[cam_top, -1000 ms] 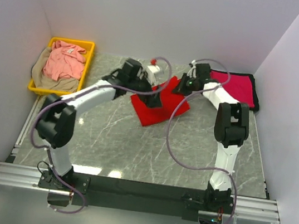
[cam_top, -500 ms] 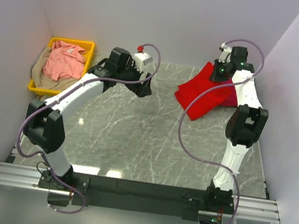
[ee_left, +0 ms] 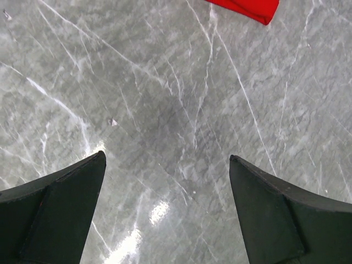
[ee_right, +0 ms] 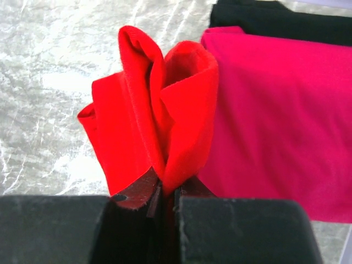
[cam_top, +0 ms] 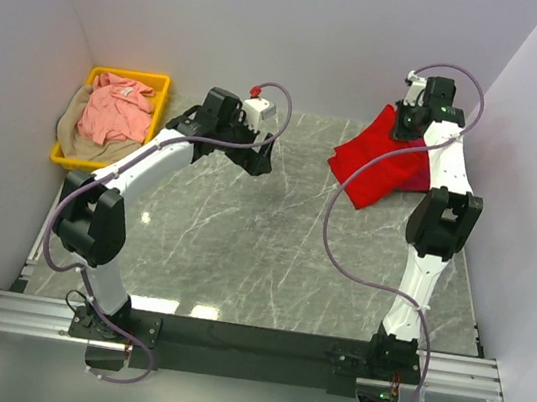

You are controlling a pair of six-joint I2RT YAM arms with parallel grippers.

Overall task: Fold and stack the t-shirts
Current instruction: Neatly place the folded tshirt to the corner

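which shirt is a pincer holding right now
The bright red cloth t-shirt, clamped in the right pincer by the folded crimson-magenta t-shirt. The salmon pink shirt and tan shirt lie in the yellow plastic bin.

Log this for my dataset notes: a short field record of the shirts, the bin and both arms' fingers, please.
right fingers: shut on red shirt
left fingers: open over bare marble table
red shirt: hangs bunched beside crimson-magenta shirt
crimson-magenta shirt: lying flat, far right
yellow bin: far left, salmon pink shirt over tan shirt
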